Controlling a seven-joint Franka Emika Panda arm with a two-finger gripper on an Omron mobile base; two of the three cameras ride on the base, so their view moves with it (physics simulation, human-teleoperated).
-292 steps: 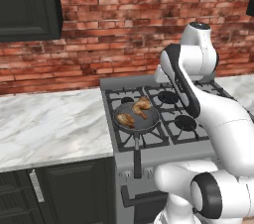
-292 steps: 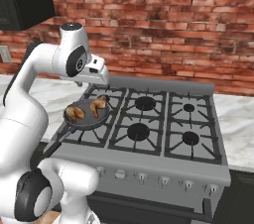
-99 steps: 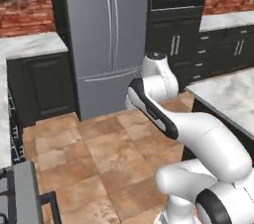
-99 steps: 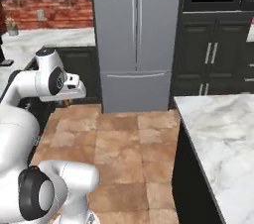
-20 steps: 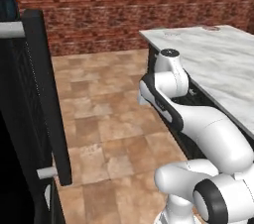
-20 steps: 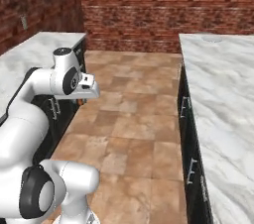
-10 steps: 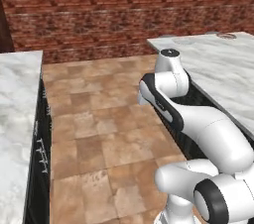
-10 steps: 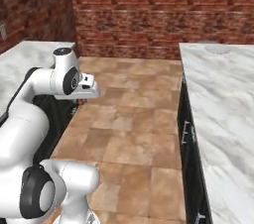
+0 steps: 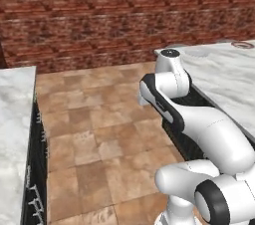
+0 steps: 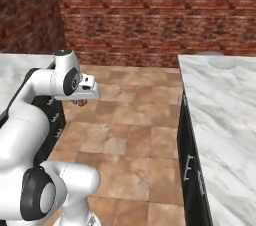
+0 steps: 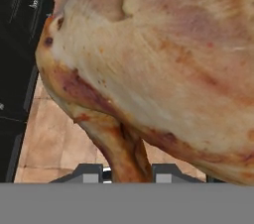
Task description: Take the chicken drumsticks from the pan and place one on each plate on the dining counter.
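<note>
Both base views have moved forward since half a second ago, as the base drives ahead: the red brick wall (image 9: 99,10) now spans the whole background, and the marble top has drawn closer on the right. That dining counter (image 10: 225,120), white with grey veins over dark cabinet fronts, runs down the right of the right base view and sits behind the arm in the left base view. A second marble worktop (image 9: 12,134) lines the left edge of the left base view, with brown floor tiles (image 10: 135,120) between the two. Two plates rest at the counter's far end, well apart from the arm: a plain pale plate (image 10: 220,61) and a red-rimmed plate (image 9: 244,45). The gripper (image 10: 80,102) hangs over the floor, clenched on a golden-brown chicken drumstick (image 11: 163,69); in the hand view the narrow bone end sits between the two dark fingertips (image 11: 92,173) and the fat end looms close to the lens. From the right base view the meat shows as a small brown speck under the hand.
</note>
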